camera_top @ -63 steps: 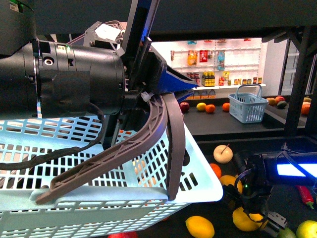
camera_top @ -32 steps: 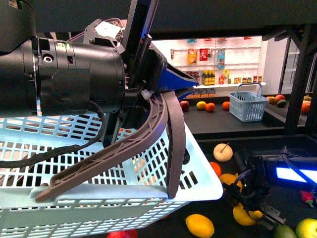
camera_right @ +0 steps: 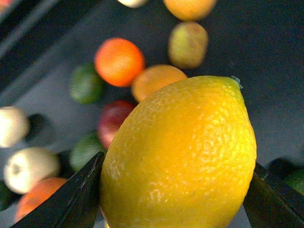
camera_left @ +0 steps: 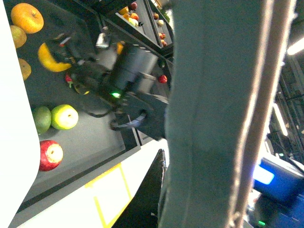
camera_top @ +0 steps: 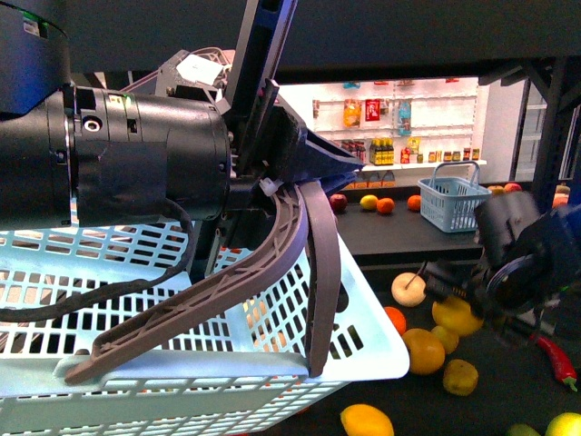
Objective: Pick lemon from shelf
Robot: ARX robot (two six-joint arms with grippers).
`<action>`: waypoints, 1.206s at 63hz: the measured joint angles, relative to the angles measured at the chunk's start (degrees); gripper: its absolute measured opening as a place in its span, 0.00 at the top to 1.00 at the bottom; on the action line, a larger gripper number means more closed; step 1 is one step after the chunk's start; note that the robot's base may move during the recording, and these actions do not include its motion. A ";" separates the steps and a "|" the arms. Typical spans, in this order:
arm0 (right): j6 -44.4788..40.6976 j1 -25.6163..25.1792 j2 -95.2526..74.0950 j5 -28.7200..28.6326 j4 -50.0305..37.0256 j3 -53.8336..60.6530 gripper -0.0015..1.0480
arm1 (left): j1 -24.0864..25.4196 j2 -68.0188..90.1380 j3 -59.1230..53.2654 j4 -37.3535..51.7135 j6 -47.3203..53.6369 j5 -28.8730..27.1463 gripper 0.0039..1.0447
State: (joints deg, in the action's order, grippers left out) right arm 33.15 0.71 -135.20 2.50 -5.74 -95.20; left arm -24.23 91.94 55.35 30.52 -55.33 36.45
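- Right gripper (camera_right: 173, 202) had the lemon (camera_right: 175, 142) pinched, one jaw on each side.
- Lemon hung above the shelf (camera_top: 513, 395) deck, around 4 o'clock in front view.
- Left gripper (camera_top: 318, 173) clamped the basket's (camera_top: 363, 318) handle (camera_top: 272, 245).

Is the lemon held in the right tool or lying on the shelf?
Held. In the right wrist view the lemon sits between the right tool's dark fingers, the shelf deck blurred behind.

We log: lemon (camera_top: 457, 315) in the right gripper (camera_right: 173, 199), above the shelf (camera_top: 508, 386), right of the near basket (camera_top: 381, 338). Apple (camera_top: 408, 289) just behind-left of it; loose fruits (camera_top: 423, 351) on the deck below; far basket (camera_top: 451, 202) well behind.
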 joint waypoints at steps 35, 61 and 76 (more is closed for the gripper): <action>0.28 9.68 42.42 -16.63 -4.92 39.30 0.31 | 0.00 0.00 0.00 0.00 0.00 -0.04 0.94; 0.37 18.88 41.83 -15.76 -9.07 43.17 0.31 | 0.00 0.00 0.00 0.00 0.02 -0.02 0.94; 0.74 19.12 39.23 -16.81 -14.80 42.73 0.07 | 0.00 0.00 0.00 0.00 -0.02 0.00 0.94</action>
State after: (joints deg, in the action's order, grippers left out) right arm 33.89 19.84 -95.96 -14.31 -20.53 -52.47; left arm -24.23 91.94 55.35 30.52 -55.35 36.45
